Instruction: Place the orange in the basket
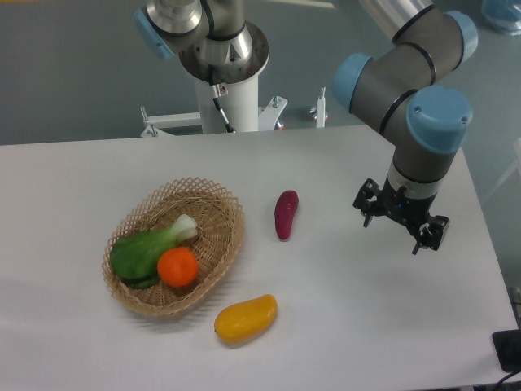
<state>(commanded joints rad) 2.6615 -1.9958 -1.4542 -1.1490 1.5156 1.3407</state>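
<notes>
Claw (404, 226) of mine hangs spread and empty over the bench (73, 342), well apart from the orange (177, 266) lying in the basket (207, 189); a careless return sweep could knock it out.

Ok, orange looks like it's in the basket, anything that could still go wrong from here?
The orange sits in the basket near the front rim, leaning on the green vegetable; a bump could possibly roll it out. The tool hangs empty and open over bare table on the right, so a low sweep back could clip the purple vegetable.
</notes>
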